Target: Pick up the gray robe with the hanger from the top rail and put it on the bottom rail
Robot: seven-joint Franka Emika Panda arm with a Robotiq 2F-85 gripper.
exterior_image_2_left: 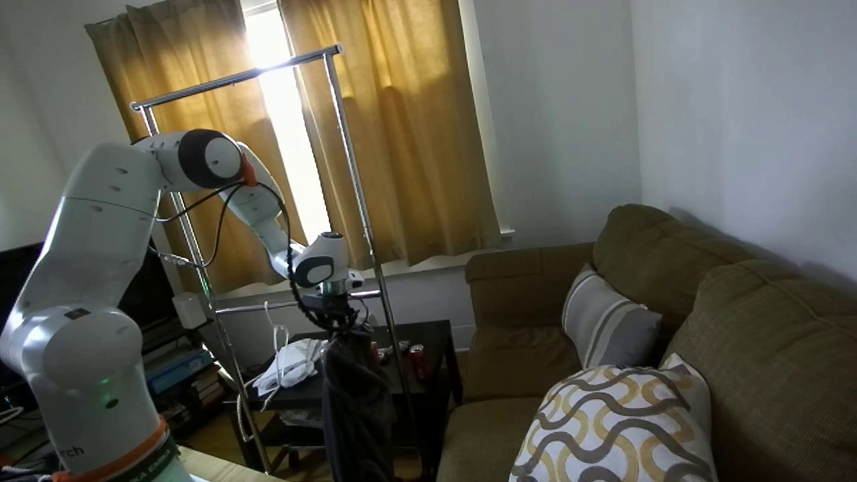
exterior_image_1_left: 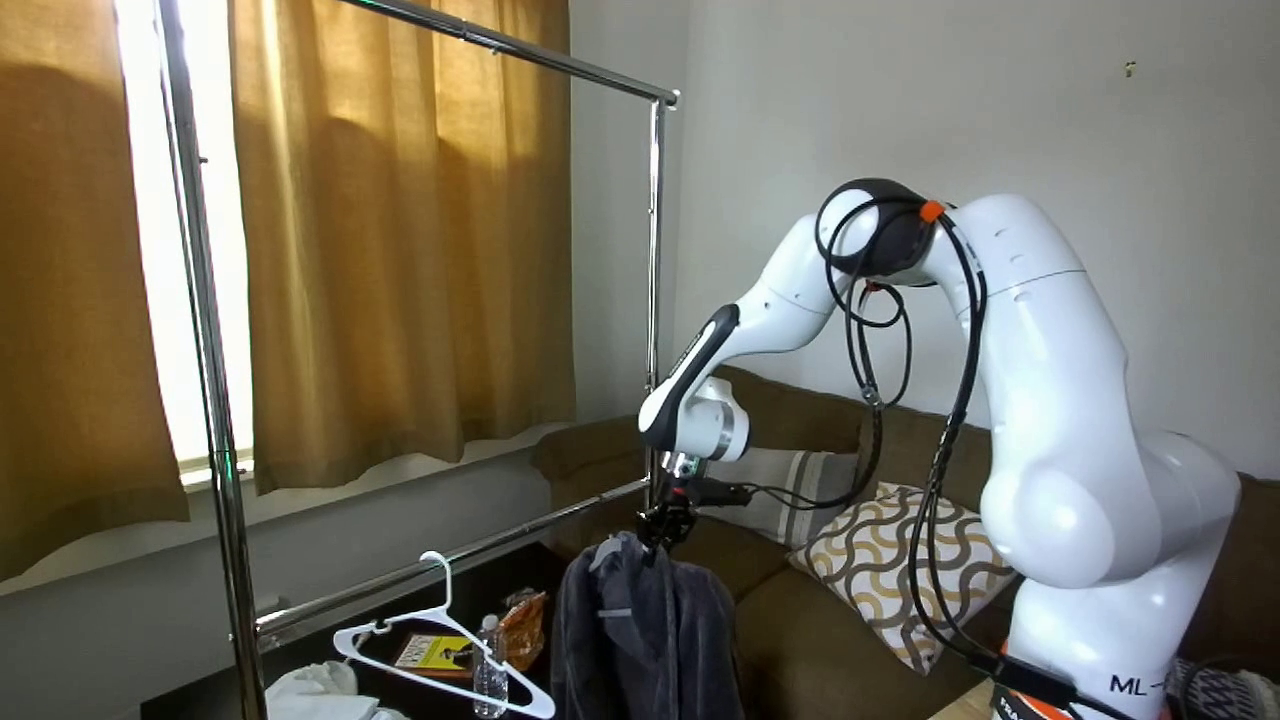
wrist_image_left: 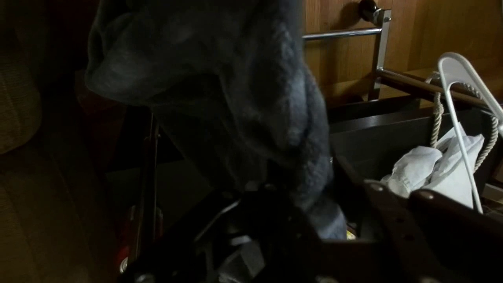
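Note:
The dark gray robe (exterior_image_1_left: 690, 640) hangs below my gripper (exterior_image_1_left: 656, 548) in both exterior views (exterior_image_2_left: 355, 408); its hem is cut off. In the wrist view the robe (wrist_image_left: 271, 106) fills the upper middle. There my gripper (wrist_image_left: 306, 181) is dark, with fabric between its fingers; it is partly open and still opening at the robe near the collar. The robe's hanger is mostly hidden; a pale piece at the collar may be part of it, I cannot tell. The top rail (exterior_image_1_left: 530, 55) is bare. The bottom rail (exterior_image_1_left: 500, 540) runs behind the robe and gripper (exterior_image_2_left: 344, 329). Whether the hook touches it is hidden.
A bare white hanger (exterior_image_1_left: 440, 612) hangs on the bottom rail beside the robe. The rack's vertical poles (exterior_image_2_left: 355, 167) stand close to the arm. A dark table (exterior_image_2_left: 438, 335) with a bottle, cans and a white bag is behind. A brown sofa (exterior_image_2_left: 522, 288) with pillows is beside it.

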